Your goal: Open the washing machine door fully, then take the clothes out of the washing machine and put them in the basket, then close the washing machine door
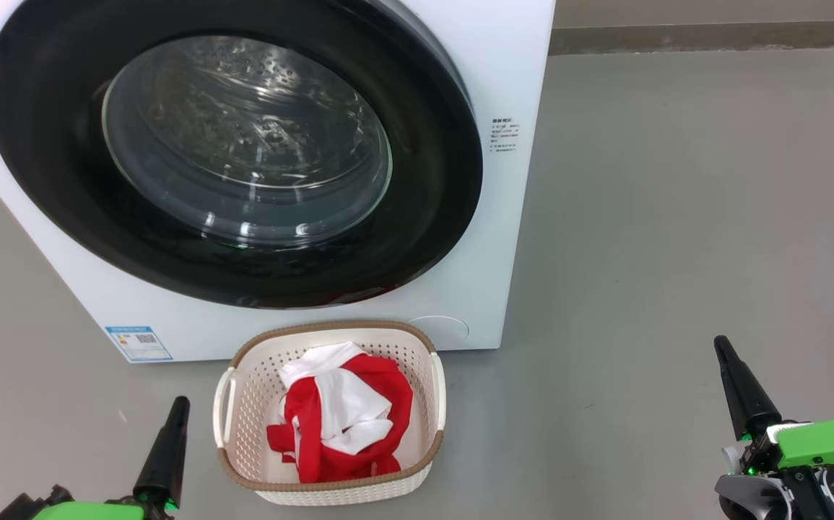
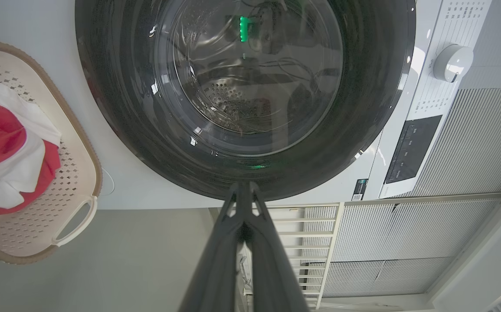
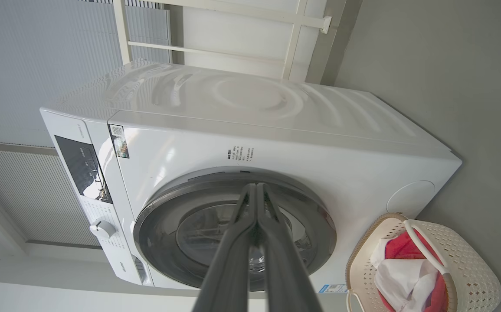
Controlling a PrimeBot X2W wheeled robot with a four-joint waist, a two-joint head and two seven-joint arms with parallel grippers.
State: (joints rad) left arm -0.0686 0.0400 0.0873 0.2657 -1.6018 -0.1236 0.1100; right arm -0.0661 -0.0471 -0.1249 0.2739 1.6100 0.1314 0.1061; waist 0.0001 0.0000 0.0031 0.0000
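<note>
Well, my left gripper (image 1: 178, 409) sits low, fingers pinched together on nothing. Just right of it the clothes (image 1: 344, 426) lie in the basket (image 1: 330, 328), which stands close under the washing machine door (image 1: 445, 180). That door looks closed, but I can't confirm the latch; unlatched, it could swing out against the basket. My right gripper (image 1: 721, 348) is likewise pinched empty, well apart.

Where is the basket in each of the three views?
Head view: basket bottom centre, below the washing machine door.
Left wrist view: basket at left edge, left of the door.
Right wrist view: basket in bottom right corner, right of the door.
Shared landmark: the door.
</note>
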